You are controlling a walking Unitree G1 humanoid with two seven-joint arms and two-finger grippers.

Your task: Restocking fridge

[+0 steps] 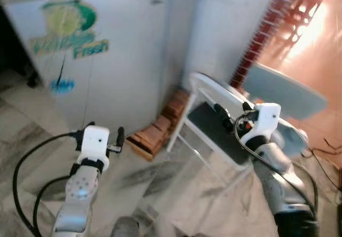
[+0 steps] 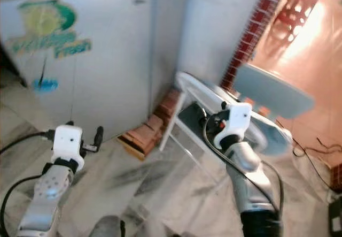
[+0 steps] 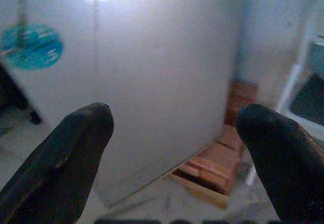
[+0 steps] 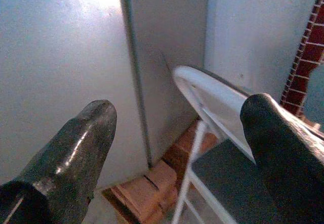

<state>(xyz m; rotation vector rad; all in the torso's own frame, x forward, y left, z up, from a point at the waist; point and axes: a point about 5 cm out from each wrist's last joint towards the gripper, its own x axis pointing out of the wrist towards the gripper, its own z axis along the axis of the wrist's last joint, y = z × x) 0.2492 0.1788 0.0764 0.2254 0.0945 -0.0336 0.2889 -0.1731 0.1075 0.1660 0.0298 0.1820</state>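
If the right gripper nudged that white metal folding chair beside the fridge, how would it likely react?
The white metal folding chair looks thin-framed, so probably light for its size and apt to slide on the smooth marble floor. Pushed high on its rim, it might tip or fold rather than resist. Its tubing is likely stiff, though slippery for the right gripper and its open fingers.

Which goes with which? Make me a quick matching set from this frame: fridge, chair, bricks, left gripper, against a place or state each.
Things:
1. fridge
2. folding chair
3. bricks
4. left gripper

Places or states:
A. stacked on the floor at the fridge's lower corner
B. open, holding nothing, pointed at the fridge door
C. door shut, green logo on the front
D. white frame, dark seat, standing to the right of the fridge

Pairs: 1-C, 2-D, 3-A, 4-B
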